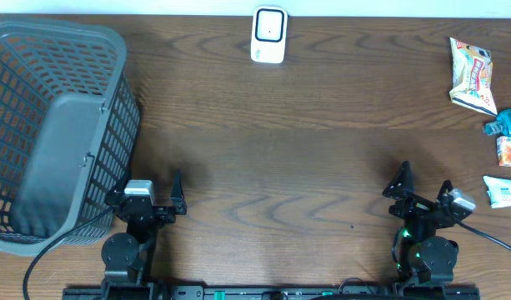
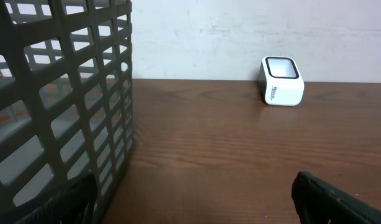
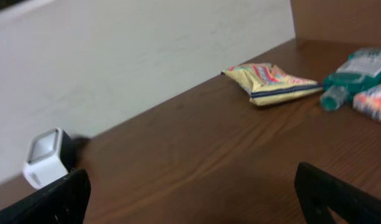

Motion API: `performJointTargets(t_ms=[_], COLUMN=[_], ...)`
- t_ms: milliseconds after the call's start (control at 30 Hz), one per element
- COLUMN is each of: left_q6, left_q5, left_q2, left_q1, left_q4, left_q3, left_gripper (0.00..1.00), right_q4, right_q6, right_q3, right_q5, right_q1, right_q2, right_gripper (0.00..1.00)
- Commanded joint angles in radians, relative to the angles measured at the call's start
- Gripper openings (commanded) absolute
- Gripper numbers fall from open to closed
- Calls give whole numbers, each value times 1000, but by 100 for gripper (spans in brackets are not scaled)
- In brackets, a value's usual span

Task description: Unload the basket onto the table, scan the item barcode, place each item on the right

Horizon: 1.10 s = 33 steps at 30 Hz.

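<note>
Brown wood table (image 1: 305, 150): mesh basket (image 1: 122, 125) at left edge; left gripper (image 1: 147, 198) at near edge, jaws wide, empty. Scanner (image 1: 268, 35) mid far edge. Right gripper (image 1: 423, 187) also wide, empty. Snack packet (image 1: 473, 77) at right edge. Best bet: right arm grips packet's edge, barcode unobstructed.

The basket (image 1: 122, 125) stands on the bench (image 1: 322, 167) at its left end. The scanner (image 1: 268, 35) sits at the far edge near the middle, well apart from the basket. Four items lie along the right end, from far to near: a snack bag (image 1: 473, 77) farthest back, then a bottle (image 1: 507, 122) on its side, a small packet (image 1: 509, 152) just before it, and a flat pouch (image 1: 503, 191) nearest. The left gripper (image 1: 147, 190) is at the near edge, just beside the basket's right wall. The right gripper (image 1: 423, 185) is also at the near edge, left of the flat pouch.
</note>
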Motion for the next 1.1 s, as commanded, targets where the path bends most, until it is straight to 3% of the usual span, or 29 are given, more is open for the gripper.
performJointTargets(t_ms=[0, 333, 1067], left_q6=[6, 6, 5], left_q5=[2, 2, 2], left_q2=[-9, -9, -6], left_q1=[-3, -3, -3], left_q4=[-34, -34, -34], left_q3=[-17, -17, -17], left_gripper=[98, 98, 98], right_q4=[-5, -17, -16], right_q6=[-152, -351, -351], right_q3=[-1, -1, -1], right_q5=[-36, -121, -114], right_q1=[-8, -8, -8], right_q2=[-6, -6, -5], right_gripper=[99, 99, 99])
